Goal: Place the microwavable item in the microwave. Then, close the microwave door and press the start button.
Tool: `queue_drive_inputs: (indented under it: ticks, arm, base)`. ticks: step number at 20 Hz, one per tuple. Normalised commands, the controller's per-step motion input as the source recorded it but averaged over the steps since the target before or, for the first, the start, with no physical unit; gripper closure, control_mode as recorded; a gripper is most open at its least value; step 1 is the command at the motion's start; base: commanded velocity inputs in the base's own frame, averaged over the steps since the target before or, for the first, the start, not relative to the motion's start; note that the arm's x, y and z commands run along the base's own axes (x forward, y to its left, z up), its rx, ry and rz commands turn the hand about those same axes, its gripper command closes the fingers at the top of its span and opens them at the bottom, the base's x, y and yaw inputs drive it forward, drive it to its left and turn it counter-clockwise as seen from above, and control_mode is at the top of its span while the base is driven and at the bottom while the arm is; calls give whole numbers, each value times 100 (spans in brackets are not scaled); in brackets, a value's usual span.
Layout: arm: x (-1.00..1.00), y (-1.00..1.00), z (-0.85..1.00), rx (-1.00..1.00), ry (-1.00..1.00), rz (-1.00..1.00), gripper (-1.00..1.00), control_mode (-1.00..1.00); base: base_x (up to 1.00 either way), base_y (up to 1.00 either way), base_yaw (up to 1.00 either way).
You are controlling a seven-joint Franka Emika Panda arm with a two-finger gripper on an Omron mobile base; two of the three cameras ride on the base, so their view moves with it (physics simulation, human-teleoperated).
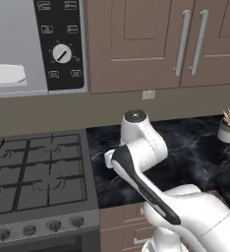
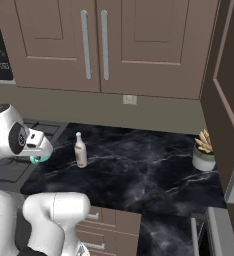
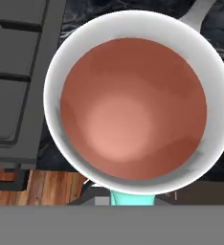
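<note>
While the arm reaches low over the seam between stove and black marble surface, the mug sits directly in front of the fingers, its white rim and brown liquid seen from straight above, teal wall at the bottom edge. From the right base camera a sliver of teal peeks just under the hand. Whether the fingers are apart or clamped on it I cannot tell (they are hidden). Right of the hand stands the beige bottle, close by; the microwave hangs up and left, interior open.
</note>
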Motion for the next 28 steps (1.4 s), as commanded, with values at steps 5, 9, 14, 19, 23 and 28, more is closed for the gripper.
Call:
queue_drive_inputs:
  ticks: [5,9,14,19,23,28]
  arm:
    - [-35,-88,56,12,-12,-2,100,-100]
    - [0,-21,9,2,-4,0,100,-100]
    - [0,-1,0,0,0,0,100,-100]
    - [-18,0,0,0,-2,0,100,-100]
    - [0,0,0,0,0,0,100,100]
    - [0,0,0,0,0,0,100,100]
  base:
    - [0,0,0]
    - [0,0,0]
    - [0,0,0]
    - [0,0,0]
    - [-98,51,2]
    - [-51,100,5]
